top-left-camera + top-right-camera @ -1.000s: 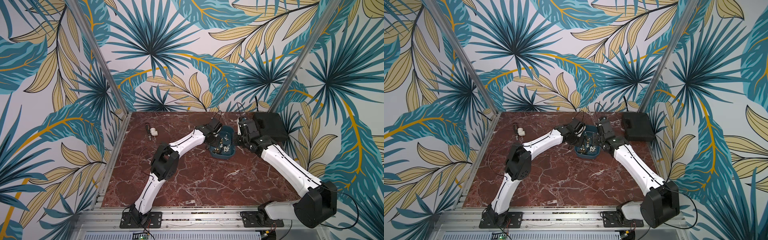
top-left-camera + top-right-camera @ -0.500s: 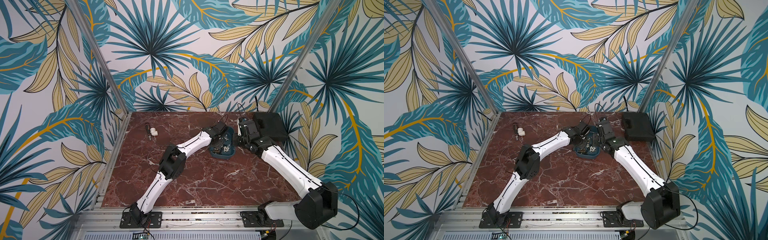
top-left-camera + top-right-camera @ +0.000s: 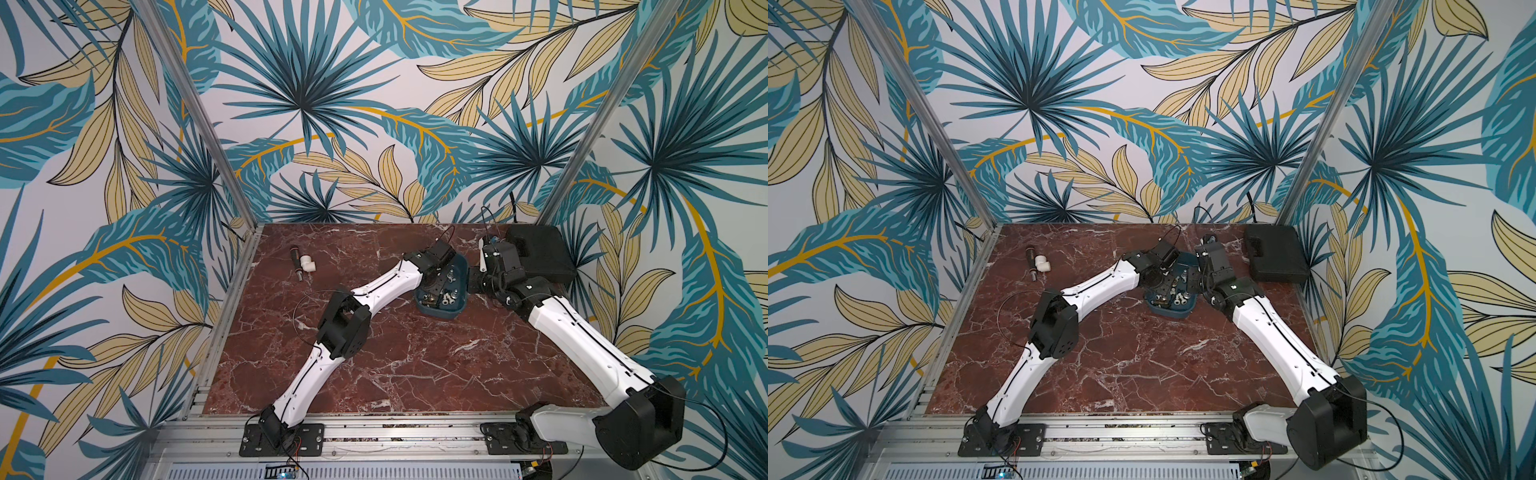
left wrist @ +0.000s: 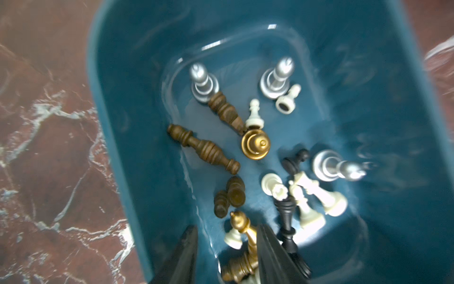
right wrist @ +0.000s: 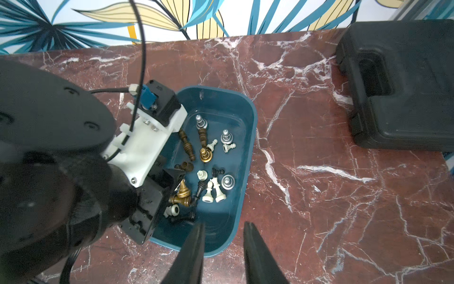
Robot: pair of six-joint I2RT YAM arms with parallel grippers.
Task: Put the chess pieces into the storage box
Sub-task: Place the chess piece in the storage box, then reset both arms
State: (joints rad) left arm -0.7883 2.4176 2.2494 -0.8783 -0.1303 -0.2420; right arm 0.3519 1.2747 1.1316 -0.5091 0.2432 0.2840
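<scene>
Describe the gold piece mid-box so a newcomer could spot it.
Find the teal storage box toward the back of the marble table. Near the box's middle sits a gold piece, beside a lying dark-brown piece and a small white pawn. The other gold pieces cluster by the left gripper.

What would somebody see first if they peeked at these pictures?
Probably the teal storage box near the back of the red marble table, holding chess pieces in silver, gold, brown, white and black. The white left arm and right arm both bend in toward it, the left hand open just above the pile.
</scene>
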